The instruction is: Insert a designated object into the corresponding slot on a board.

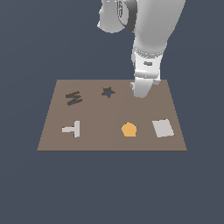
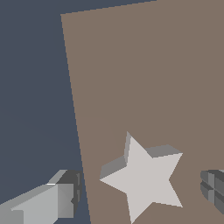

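Note:
The light-grey star piece [image 2: 144,177] lies flat on the brown board [image 2: 153,78], close to one board edge. In the wrist view my gripper [image 2: 138,194] is open and straddles it, with one finger [image 2: 54,201] off the board edge and the other [image 2: 213,190] beyond the star; neither touches it. In the exterior view the gripper [image 1: 141,92] is low over the far part of the board [image 1: 100,140], toward the view's right, and hides the star. The dark navy star slot [image 1: 108,92] is to the gripper's left in that view.
On the board are a dark M-shaped hole [image 1: 74,97], a light-grey T piece [image 1: 72,129], the orange pentagon [image 1: 129,129] and the grey square [image 1: 162,128]. A plain dark floor surrounds the board.

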`<move>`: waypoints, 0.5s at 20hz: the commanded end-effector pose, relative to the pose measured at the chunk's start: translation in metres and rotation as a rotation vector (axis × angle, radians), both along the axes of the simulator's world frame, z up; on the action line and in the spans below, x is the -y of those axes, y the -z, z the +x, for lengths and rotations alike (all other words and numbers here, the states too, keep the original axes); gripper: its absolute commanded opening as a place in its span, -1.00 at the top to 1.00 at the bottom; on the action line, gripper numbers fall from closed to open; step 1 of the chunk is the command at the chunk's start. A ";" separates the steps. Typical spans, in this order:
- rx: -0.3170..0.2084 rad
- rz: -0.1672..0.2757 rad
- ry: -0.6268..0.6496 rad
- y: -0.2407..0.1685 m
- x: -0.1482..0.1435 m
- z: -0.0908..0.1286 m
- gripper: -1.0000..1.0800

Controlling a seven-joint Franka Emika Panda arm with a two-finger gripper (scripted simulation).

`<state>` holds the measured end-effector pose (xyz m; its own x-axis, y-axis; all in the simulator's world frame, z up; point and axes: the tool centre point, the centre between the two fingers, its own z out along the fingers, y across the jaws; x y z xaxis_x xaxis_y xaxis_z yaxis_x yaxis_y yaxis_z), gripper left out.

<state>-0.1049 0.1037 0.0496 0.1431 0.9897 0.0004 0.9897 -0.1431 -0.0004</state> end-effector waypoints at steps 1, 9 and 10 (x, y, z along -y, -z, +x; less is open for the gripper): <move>0.000 0.000 0.000 0.003 0.000 0.000 -0.92; 0.000 -0.001 -0.002 0.020 0.000 -0.001 -0.92; 0.000 -0.001 -0.002 0.020 0.000 -0.001 1.00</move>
